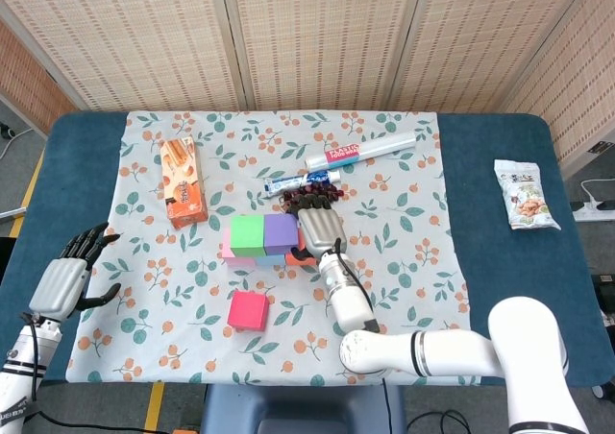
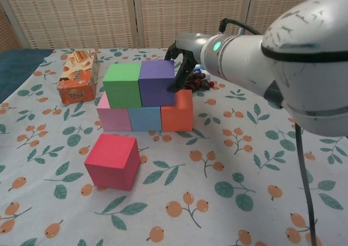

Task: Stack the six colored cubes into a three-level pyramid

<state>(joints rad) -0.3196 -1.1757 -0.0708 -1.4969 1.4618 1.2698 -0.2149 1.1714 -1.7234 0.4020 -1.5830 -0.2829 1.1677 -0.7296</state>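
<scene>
Fingers [image 2: 180, 78] of my right hand [image 1: 322, 228] curl down against the right face of the purple cube [image 2: 157, 82], which sits on the second level touching the green cube [image 2: 122, 85]; whether they grip it or only rest against it I cannot tell, since the far side is hidden. Below them the pink cube [image 2: 113, 118], blue cube [image 2: 145, 118] and orange cube [image 2: 177, 111] form the base row on the floral cloth [image 1: 404, 204] covering the bench. My magenta cube [image 2: 112, 160] lies alone on the cloth, near the front of the stack. At the bench's left edge my left hand [image 1: 69, 275] hangs with fingers spread wide, holding nothing. Behind the stack lie a biscuit box [image 1: 182, 181] and a plastic food wrap roll.
</scene>
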